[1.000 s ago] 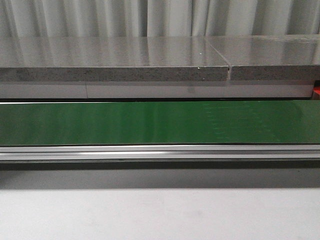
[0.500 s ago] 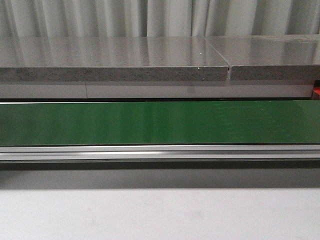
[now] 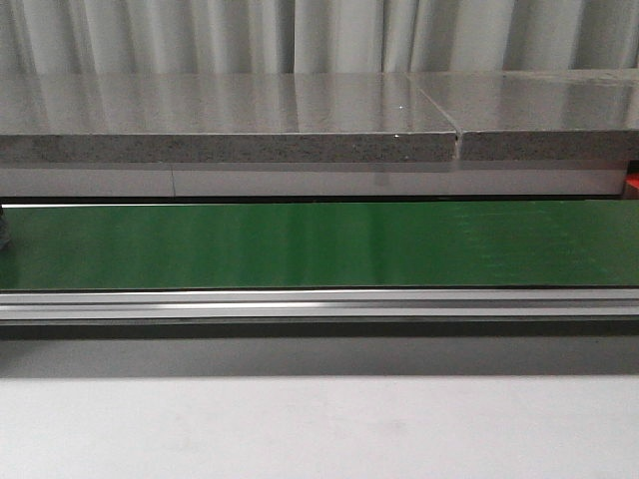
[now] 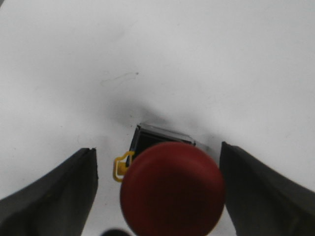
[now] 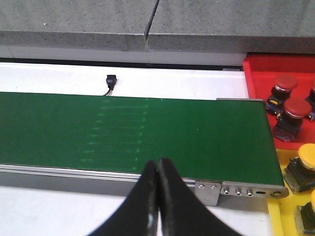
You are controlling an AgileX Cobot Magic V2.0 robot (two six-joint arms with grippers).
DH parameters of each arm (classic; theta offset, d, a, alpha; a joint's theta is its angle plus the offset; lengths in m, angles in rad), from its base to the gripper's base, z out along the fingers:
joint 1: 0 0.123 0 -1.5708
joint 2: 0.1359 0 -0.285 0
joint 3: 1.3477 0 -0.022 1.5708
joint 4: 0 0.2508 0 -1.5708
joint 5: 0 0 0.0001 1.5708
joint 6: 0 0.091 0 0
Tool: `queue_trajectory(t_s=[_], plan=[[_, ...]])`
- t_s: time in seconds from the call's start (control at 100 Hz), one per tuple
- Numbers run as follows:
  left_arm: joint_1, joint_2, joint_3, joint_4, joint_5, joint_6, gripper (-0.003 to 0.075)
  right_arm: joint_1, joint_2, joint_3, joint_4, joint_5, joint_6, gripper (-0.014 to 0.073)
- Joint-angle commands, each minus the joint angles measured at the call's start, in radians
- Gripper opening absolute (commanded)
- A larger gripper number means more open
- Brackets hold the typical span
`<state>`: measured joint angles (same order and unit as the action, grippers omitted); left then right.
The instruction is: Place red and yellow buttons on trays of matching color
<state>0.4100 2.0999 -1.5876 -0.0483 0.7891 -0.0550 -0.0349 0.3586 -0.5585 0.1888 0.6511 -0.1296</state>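
Note:
A red button (image 4: 172, 189) with a black base and a small yellow clip stands on a white surface in the left wrist view. My left gripper (image 4: 157, 149) is open, one finger on each side of the button; the right-hand finger is close to its cap and the other stands apart. My right gripper (image 5: 158, 164) is shut and empty above the near rail of the green belt. The red tray (image 5: 256, 69) holds at least three red buttons (image 5: 297, 108). The yellow tray (image 5: 283, 209) holds yellow buttons (image 5: 307, 156). Neither gripper shows in the front view.
The green conveyor belt (image 3: 319, 244) runs across the front view, with an aluminium rail (image 3: 319, 302) in front and a grey slab (image 3: 230, 120) behind. A small black sensor (image 5: 111, 81) sits beyond the belt. White tabletop (image 3: 319, 429) lies nearest.
A small dark shape has come into the front view at the belt's far left edge. Nothing else differs.

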Motion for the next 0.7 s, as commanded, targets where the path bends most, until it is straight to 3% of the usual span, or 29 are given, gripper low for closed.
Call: queue_trajectory(t_s=[0.0, 0.28, 0.69], plan=[[0.002, -0.058, -0.031, -0.007, -0.041, -0.010, 0.0440, 0.000, 0.005, -0.023, -0.001, -0.069, -0.011, -0.0067], [0.002, -0.058, -0.031, -0.007, -0.052, -0.010, 0.0277, 0.000, 0.005, -0.023, -0.001, -0.069, -0.011, -0.0067], [0.000, -0.181, -0.004, -0.001, -0.034, -0.010, 0.0260, 0.000, 0.005, -0.023, -0.001, -0.069, -0.011, -0.0067]])
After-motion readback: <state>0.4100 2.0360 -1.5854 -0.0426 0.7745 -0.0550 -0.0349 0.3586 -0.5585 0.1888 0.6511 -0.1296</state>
